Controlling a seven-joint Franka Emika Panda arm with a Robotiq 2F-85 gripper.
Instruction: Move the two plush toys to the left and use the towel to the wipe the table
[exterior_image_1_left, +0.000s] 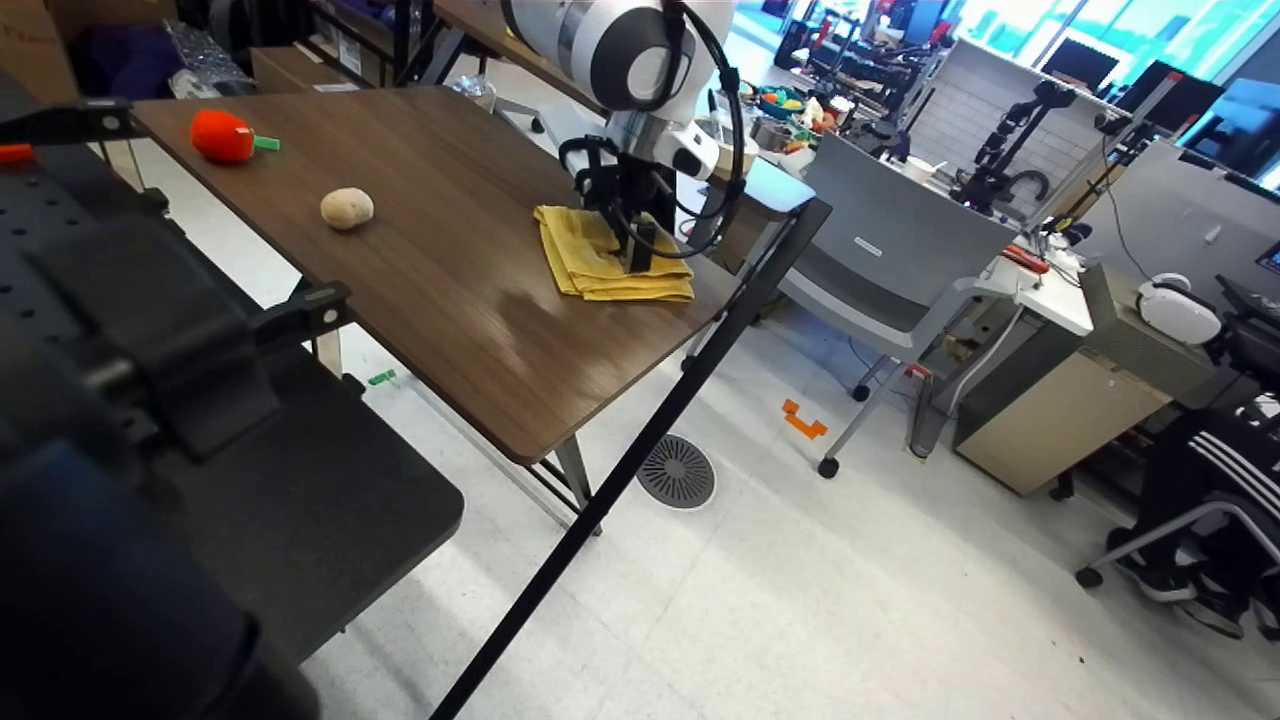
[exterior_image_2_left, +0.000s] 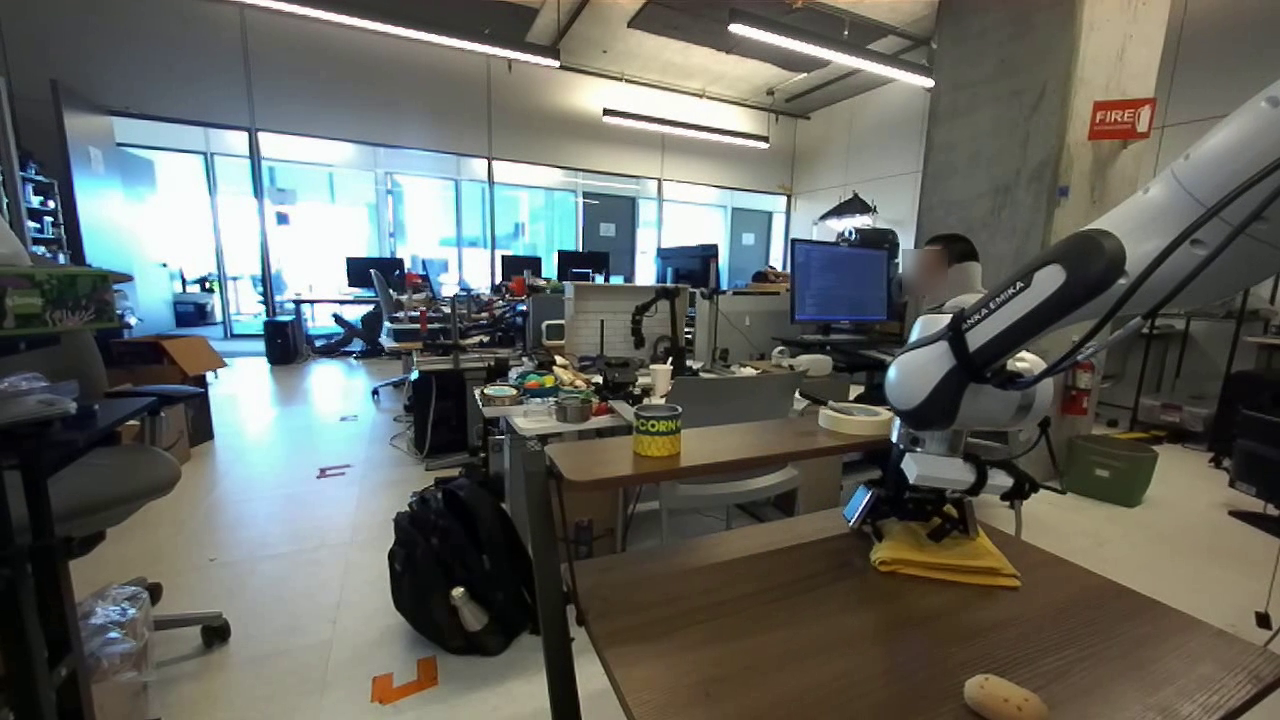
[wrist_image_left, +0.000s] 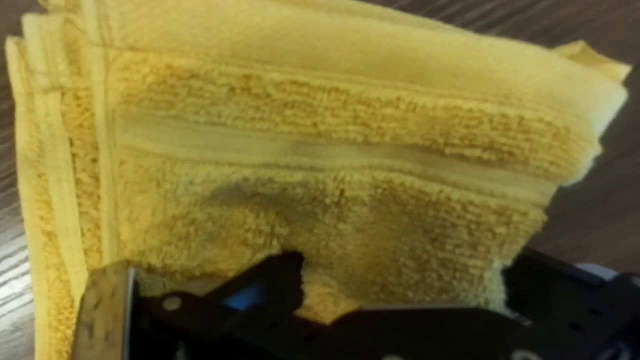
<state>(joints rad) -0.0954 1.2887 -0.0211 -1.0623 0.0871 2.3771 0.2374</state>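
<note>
Down at the yellow towel, here is the gripper, and its fingers stand wide apart, with cloth showing in the gap between them; how firmly the tips touch the pile, I can't tell. The towel itself lies folded in several layers, hems stacked along one side, flat on the dark brown table. The white arm bends down over the towel from above.

Now the plush toys, both resting on the table: in an exterior view the beige toy sits well apart from the towel, out to its left, and the red-orange toy is there too, farther from the towel again on that same side, its green tab turned toward the cloth. In an exterior view, past the towel, a yellow can marked CORN and a pale roll rest on a narrow brown surface, while the beige toy lies on the towel's near side. And a grey chair, in an exterior view, stands near the table, to the right of the towel.
</note>
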